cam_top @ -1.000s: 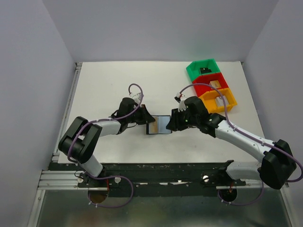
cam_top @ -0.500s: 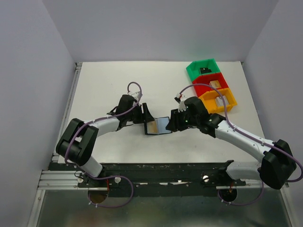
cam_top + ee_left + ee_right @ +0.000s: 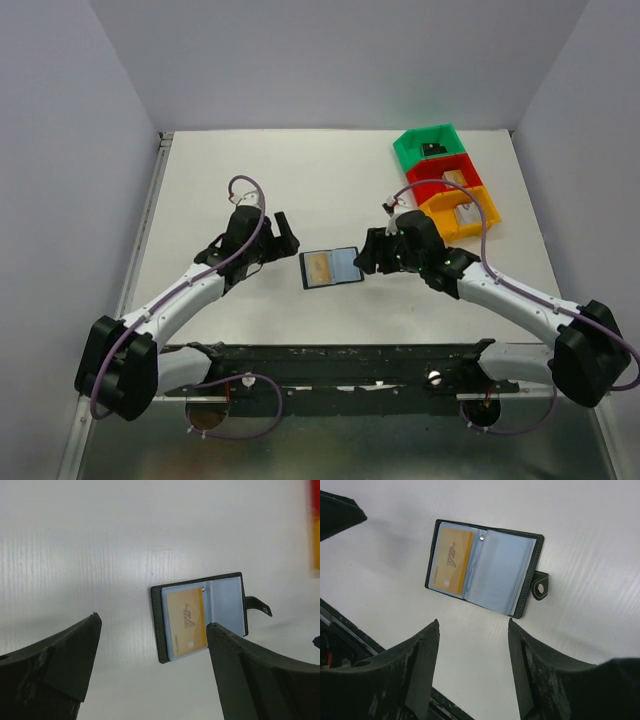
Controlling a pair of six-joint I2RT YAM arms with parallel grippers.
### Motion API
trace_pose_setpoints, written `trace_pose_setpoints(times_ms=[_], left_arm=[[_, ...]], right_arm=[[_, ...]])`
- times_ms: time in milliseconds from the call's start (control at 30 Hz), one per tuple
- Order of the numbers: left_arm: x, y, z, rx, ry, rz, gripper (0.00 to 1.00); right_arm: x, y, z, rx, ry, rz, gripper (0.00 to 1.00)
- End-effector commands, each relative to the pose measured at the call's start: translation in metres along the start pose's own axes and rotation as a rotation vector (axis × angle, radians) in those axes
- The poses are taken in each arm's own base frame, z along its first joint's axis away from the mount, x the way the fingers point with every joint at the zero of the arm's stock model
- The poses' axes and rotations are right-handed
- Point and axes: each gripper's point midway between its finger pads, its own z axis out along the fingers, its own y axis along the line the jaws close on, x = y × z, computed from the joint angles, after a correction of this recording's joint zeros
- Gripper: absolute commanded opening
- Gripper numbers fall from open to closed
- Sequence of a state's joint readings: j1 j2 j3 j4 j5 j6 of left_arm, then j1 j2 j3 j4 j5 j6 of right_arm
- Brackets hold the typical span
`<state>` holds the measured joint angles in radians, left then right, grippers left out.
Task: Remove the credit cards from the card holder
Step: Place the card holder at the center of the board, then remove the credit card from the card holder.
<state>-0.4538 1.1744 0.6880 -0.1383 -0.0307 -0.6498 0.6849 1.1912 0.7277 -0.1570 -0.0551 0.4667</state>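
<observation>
While the card holder lies open, left gripper and right gripper flank its side edges, jaws wide, empty.

The left arm and right arm are showing white links, black joints and looping purple cables; the left gripper and right gripper are showing scuffed matte-black wedges.

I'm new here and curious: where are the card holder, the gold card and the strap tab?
card holder (image 3: 345, 265): top external view, its blue-grey half.
gold card (image 3: 186, 617): left wrist view, middle of its face.
strap tab (image 3: 542, 581): right wrist view, near its snap hole.
</observation>
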Motion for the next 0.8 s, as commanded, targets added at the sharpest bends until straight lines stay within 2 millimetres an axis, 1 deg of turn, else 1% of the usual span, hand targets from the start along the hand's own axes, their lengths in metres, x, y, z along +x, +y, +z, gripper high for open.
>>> trace_pose_setpoints(times_ms=[0, 33, 67, 133, 167, 200, 233, 267, 300, 367, 433, 500, 633, 700, 767], left_arm=[[0.014, 0.007, 0.0, -0.069, 0.098, -0.149, 0.99], [0.016, 0.002, 0.0, -0.047, 0.125, -0.146, 0.99], [0.015, -0.005, 0.001, -0.013, 0.131, -0.149, 0.99], [0.019, -0.018, 0.0, 0.088, 0.111, -0.173, 0.99], [0.012, -0.031, -0.003, 0.18, 0.062, -0.177, 0.99], [0.014, -0.039, -0.006, 0.264, 0.03, -0.19, 0.99], [0.009, -0.05, -0.012, 0.348, -0.015, -0.2, 0.99], [0.012, -0.051, -0.013, 0.374, -0.028, -0.214, 0.98], [0.014, -0.052, -0.012, 0.392, -0.033, -0.21, 0.94], [0.022, -0.054, -0.007, 0.389, 0.005, -0.179, 0.83], [0.031, -0.058, 0.001, 0.393, 0.049, -0.156, 0.7], [0.04, -0.062, 0.006, 0.399, 0.075, -0.151, 0.6], [0.056, -0.059, 0.019, 0.369, 0.116, -0.159, 0.33], [0.063, -0.057, 0.027, 0.344, 0.137, -0.157, 0.29], [0.068, -0.055, 0.034, 0.314, 0.157, -0.159, 0.29]], right_arm=[[-0.007, 0.026, 0.012, -0.121, 0.047, 0.053, 0.61], [-0.005, 0.031, 0.014, -0.153, 0.052, 0.061, 0.59], [-0.007, 0.036, 0.015, -0.187, 0.033, 0.071, 0.55], [-0.01, 0.047, 0.018, -0.258, 0.015, 0.101, 0.48], [-0.01, 0.05, 0.02, -0.285, 0.026, 0.113, 0.44], [-0.008, 0.053, 0.024, -0.299, 0.043, 0.125, 0.42], [-0.006, 0.056, 0.026, -0.322, 0.063, 0.13, 0.4], [-0.004, 0.058, 0.03, -0.334, 0.077, 0.14, 0.4], [-0.003, 0.061, 0.034, -0.352, 0.089, 0.147, 0.4], [0.002, 0.064, 0.043, -0.382, 0.121, 0.167, 0.4], [0.01, 0.064, 0.054, -0.395, 0.158, 0.191, 0.4], [0.015, 0.062, 0.064, -0.397, 0.181, 0.217, 0.4], [0.022, 0.058, 0.076, -0.408, 0.2, 0.254, 0.4], [0.024, 0.056, 0.081, -0.405, 0.204, 0.261, 0.4], [0.027, 0.052, 0.085, -0.396, 0.211, 0.268, 0.4]])
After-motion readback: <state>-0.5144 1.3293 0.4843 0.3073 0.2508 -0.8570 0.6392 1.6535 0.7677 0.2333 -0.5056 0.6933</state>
